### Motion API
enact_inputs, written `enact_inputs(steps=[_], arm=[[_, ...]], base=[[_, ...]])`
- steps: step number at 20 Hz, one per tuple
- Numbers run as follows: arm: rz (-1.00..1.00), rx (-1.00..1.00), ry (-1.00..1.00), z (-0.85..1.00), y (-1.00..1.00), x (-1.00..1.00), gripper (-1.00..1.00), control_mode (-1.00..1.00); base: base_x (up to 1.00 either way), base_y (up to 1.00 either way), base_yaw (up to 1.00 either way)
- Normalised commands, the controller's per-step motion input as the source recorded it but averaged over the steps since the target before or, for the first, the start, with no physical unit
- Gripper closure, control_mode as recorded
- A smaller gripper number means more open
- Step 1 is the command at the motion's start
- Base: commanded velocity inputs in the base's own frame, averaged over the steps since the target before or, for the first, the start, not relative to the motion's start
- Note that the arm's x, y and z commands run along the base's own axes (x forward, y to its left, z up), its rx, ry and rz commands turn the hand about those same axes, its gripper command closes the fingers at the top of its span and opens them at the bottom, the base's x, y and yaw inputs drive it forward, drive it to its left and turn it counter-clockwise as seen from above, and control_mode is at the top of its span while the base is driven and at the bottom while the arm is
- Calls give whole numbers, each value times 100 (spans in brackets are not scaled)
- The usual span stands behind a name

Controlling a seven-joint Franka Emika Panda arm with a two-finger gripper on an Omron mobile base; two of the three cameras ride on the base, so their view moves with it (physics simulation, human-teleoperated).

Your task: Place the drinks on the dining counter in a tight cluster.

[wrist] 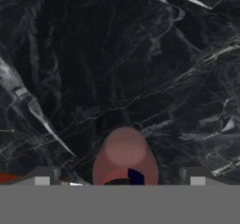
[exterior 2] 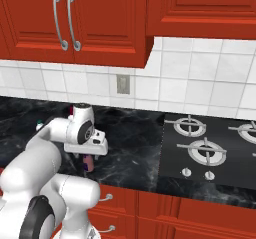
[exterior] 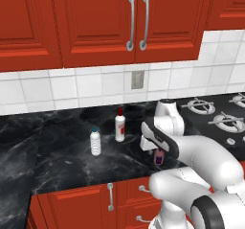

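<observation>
- The gripper point(wrist: 119, 181) was seen pointing straight down over the black marbled bench point(exterior: 57, 146), with its jaws spread to their widest and nothing clamped between them.
- In the hand view, two grey finger tips point(wrist: 43, 177) were seen at the bottom, well apart, one on each side of a purple bottle point(wrist: 124, 156).
- The purple bottle was viewed from above, with its rounded pinkish cap between the finger tips; no contact between the tips and the bottle could be made out.
- In the left base view, the purple bottle point(exterior: 158, 157) was seen upright on the bench, just under the white hand, near the front edge of the bench.
- In the right base view, the same bottle point(exterior 2: 89, 163) was partly hidden beneath the hand.
- A white bottle point(exterior: 119, 125) with a red cap and label was seen upright further back on the bench, to the left of the arm.
- A clear bottle point(exterior: 95, 142) with a teal cap was seen upright just left of and in front of the white one, apart from it.
- The purple bottle was seen well apart from the other two.
- A hob point(exterior 2: 210, 150) with metal burner grates was set into the bench to the right of the arm.
- Red cupboards point(exterior: 100, 22) with metal handles and a white tiled wall point(exterior: 62, 86) with a socket point(exterior: 138, 80) were seen behind the bench.
</observation>
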Motion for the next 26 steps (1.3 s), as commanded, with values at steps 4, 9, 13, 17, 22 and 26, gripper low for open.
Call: enact_inputs(steps=[4,9,13,17,22,26], arm=[[0,0,0,-14,0,0,-100,-100],[0,0,0,0,-1,0,-100,-100],[0,0,0,0,0,0,-100,-100],[0,0,0,0,0,0,100,-100],[0,0,0,0,0,0,100,-100],[0,0,0,0,0,0,100,-100]], base=[[0,0,0],[0,0,0],[0,0,0],[0,0,0],[0,0,0],[0,0,0]])
